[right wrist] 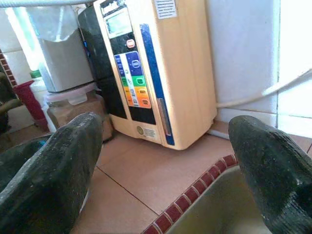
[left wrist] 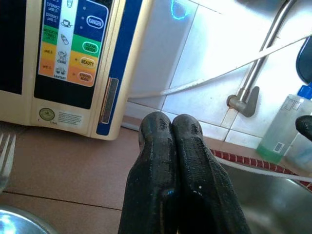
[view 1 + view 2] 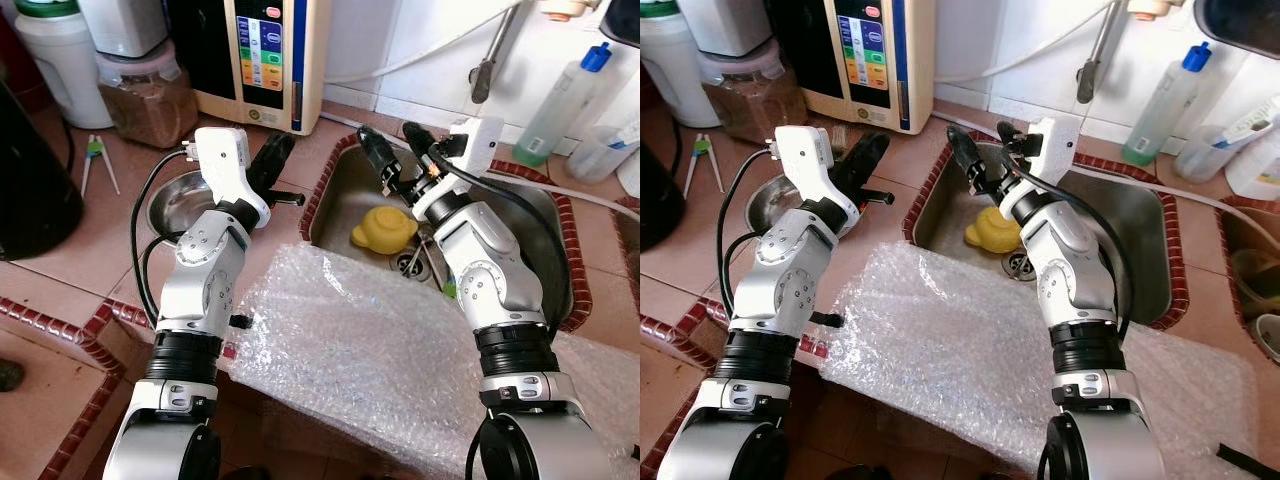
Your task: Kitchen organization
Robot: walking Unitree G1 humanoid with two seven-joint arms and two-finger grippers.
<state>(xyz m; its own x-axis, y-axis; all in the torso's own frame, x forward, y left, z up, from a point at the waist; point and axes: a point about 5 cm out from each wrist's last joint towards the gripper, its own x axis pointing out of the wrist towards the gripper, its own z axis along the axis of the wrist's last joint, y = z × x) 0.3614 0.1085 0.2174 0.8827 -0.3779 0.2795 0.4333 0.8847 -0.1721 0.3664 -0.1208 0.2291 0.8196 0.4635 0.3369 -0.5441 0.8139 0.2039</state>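
— Where are the pincers?
— Left pincer (image 3: 272, 157) pressed together above the tabletop (image 3: 120, 215); right pincer (image 3: 392, 152) spread wide over the sink (image 3: 545, 215).
— And the yellow thing (image 3: 384, 228)?
— Lying in the sink, beside the bubble wrap (image 3: 380, 345).

We are looking at home kitchen: steel sink (image 3: 520, 215) sitting at 1 o'clock in terracotta tile counter (image 3: 80, 250), faucet pipe (image 3: 487, 60) hanging at 12, water ionizer (image 3: 265, 55) and food jar (image 3: 148, 95) standing at 11.

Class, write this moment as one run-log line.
left tool: shut, over counter by steel bowl | right tool: open, above sink | yellow object: in sink | bubble wrap: on counter
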